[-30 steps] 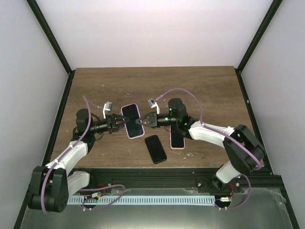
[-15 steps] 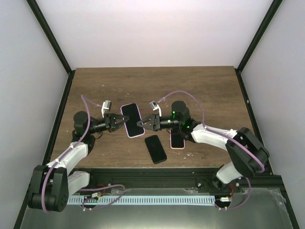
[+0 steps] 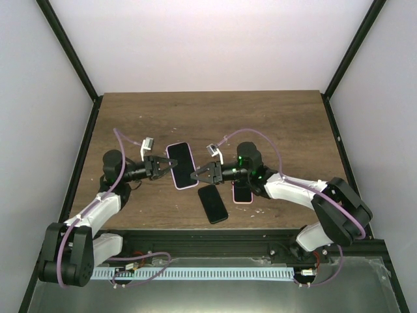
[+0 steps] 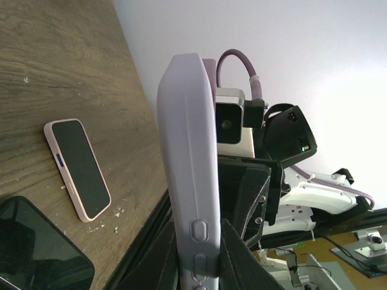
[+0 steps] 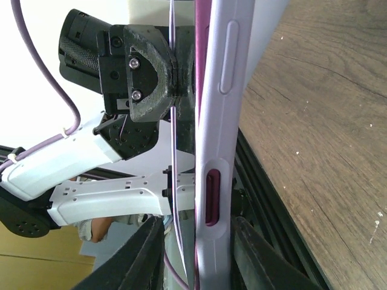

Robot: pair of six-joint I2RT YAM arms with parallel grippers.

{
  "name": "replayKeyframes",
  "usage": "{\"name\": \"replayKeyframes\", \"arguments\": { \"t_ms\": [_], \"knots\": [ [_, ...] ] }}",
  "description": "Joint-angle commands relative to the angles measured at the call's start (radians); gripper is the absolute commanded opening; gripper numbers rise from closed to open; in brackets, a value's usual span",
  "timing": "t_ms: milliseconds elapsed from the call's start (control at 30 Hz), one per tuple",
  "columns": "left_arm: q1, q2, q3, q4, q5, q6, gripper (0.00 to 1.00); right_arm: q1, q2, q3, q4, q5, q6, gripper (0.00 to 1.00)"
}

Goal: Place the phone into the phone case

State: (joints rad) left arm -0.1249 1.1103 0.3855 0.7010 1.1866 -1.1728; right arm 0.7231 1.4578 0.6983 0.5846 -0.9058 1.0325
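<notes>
The right gripper [image 3: 197, 175] has been drawn nearer along the lilac phone case [image 3: 182, 164]. The case is held raised over the table, clamped on its left long side by the left gripper [image 3: 164, 167], seemingly as a brace. It is straddled by the right jaws, but it is not gripped by them. The bare black phone [image 3: 213, 203] is left lying on the table close by.

Bright, even light falls from above, leaving faint shadows on the table [image 3: 260, 117]. Wrist views have washed-out backgrounds.

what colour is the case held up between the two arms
Pale lilac case, seen best in the left wrist view.
</notes>
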Motion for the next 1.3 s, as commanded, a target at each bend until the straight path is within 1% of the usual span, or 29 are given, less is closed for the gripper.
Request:
{"name": "replayKeyframes", "arguments": {
  "t_ms": [0, 167, 467, 633, 667, 733, 867, 933, 1000, 1167, 1267],
  "knots": [
    [-0.001, -0.003, 0.035, -0.022, -0.002, 0.095, 0.04, -0.003, -0.018, -0.005, 0.003, -0.016, 0.009, 0.3],
    [-0.001, -0.009, 0.035, -0.045, -0.013, 0.114, 0.04, 0.0, -0.006, -0.006, -0.009, -0.016, 0.013, 0.38],
    [-0.001, -0.009, 0.046, -0.054, -0.018, 0.123, 0.03, 0.02, 0.027, 0.008, -0.027, -0.032, 0.017, 0.36],
    [0.0, -0.025, 0.057, -0.102, -0.029, 0.147, 0.01, 0.022, 0.028, 0.02, -0.065, -0.03, 0.006, 0.33],
    [-0.002, -0.032, 0.059, -0.111, -0.032, 0.153, 0.01, 0.023, 0.029, 0.022, -0.071, -0.03, 0.003, 0.32],
    [-0.001, -0.046, 0.071, -0.166, -0.039, 0.191, 0.01, 0.024, 0.027, 0.023, -0.075, -0.029, 0.001, 0.26],
    [-0.002, -0.08, 0.114, -0.355, -0.066, 0.326, 0.01, 0.024, 0.024, 0.018, -0.076, -0.019, 0.009, 0.11],
    [-0.002, -0.095, 0.137, -0.458, -0.082, 0.396, 0.01, 0.024, 0.024, 0.012, -0.069, -0.015, 0.015, 0.07],
    [-0.002, -0.106, 0.156, -0.53, -0.093, 0.447, 0.01, 0.024, 0.023, 0.008, -0.057, -0.013, 0.023, 0.05],
    [-0.002, -0.115, 0.167, -0.543, -0.078, 0.438, 0.01, 0.025, 0.023, 0.008, -0.049, -0.009, 0.029, 0.06],
    [-0.002, -0.117, 0.17, -0.52, -0.051, 0.405, 0.01, 0.025, 0.011, 0.011, -0.053, -0.003, 0.017, 0.14]
  ]
}}
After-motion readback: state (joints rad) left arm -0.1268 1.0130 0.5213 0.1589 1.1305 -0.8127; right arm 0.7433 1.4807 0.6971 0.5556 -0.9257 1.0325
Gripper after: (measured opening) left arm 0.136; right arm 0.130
